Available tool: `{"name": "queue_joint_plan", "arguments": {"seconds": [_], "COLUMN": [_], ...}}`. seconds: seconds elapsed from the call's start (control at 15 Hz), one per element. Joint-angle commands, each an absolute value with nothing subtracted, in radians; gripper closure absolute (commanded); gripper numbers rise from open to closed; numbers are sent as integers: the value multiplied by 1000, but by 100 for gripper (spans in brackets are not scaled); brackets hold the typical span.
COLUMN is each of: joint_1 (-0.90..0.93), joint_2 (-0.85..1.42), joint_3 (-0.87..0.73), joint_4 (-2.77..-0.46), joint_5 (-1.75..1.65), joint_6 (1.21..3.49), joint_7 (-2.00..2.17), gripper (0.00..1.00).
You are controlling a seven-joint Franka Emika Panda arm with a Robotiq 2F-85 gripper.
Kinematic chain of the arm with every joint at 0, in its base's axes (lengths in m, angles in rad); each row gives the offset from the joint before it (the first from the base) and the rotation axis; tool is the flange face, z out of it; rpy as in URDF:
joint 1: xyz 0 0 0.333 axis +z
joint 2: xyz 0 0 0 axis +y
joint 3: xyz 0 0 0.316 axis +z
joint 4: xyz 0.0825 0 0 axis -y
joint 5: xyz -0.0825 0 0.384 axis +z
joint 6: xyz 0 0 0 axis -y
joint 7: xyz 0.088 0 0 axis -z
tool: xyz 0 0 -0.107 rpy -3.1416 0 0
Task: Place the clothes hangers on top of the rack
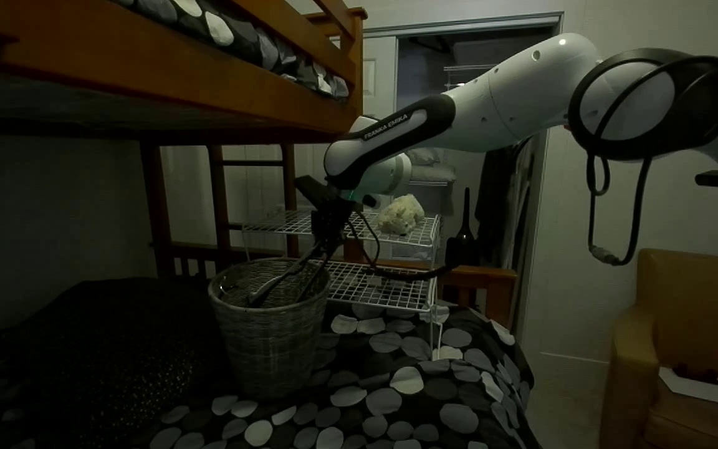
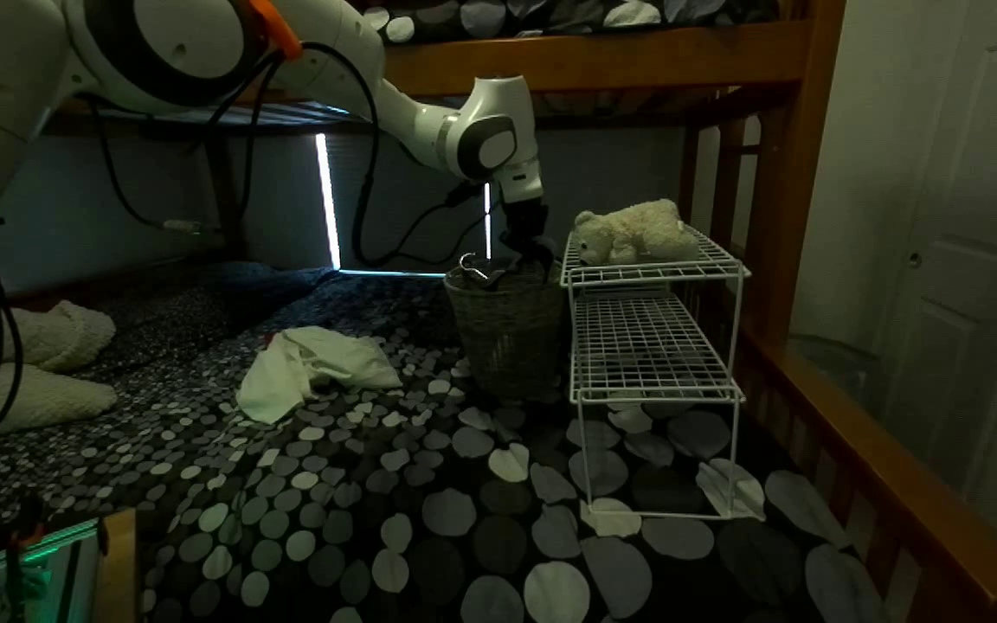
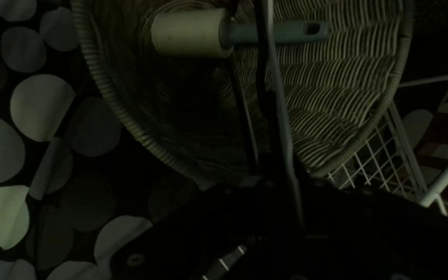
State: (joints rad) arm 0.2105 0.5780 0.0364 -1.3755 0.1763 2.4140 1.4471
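Observation:
The dark clothes hangers (image 1: 279, 282) slant down from my gripper (image 1: 328, 242) into the wicker basket (image 1: 267, 349). In an exterior view a silver hook of the hangers (image 2: 474, 270) shows over the basket rim, beside the gripper (image 2: 531, 249). In the wrist view the hangers (image 3: 280, 97) run up between the dark fingers (image 3: 272, 171), which look closed on them; the fingertips are very dark. The lower ends are inside the basket (image 3: 344, 105). The white wire rack (image 2: 654, 342) stands right beside the basket; it also shows behind it (image 1: 384, 288).
A cream teddy bear (image 1: 401, 215) lies on the rack's top tier, also seen in an exterior view (image 2: 637, 234). A lint roller (image 3: 193, 33) is in the basket. The wooden bunk frame (image 1: 209, 81) hangs overhead. A white cloth (image 2: 317, 363) lies on the bed.

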Motion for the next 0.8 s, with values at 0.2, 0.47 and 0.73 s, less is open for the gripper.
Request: {"name": "queue_joint_plan", "arguments": {"seconds": [0.2,0.47,0.73], "joint_1": [161,125,102], "joint_2": [506,413,266], "joint_3": [88,116,124], "joint_4": [-1426,-1514,-1678], "joint_5": [264,357,470], "joint_6": [2336,2406,2546], "joint_7": [1332,1234,1175], "gripper": [97,96,97]}}
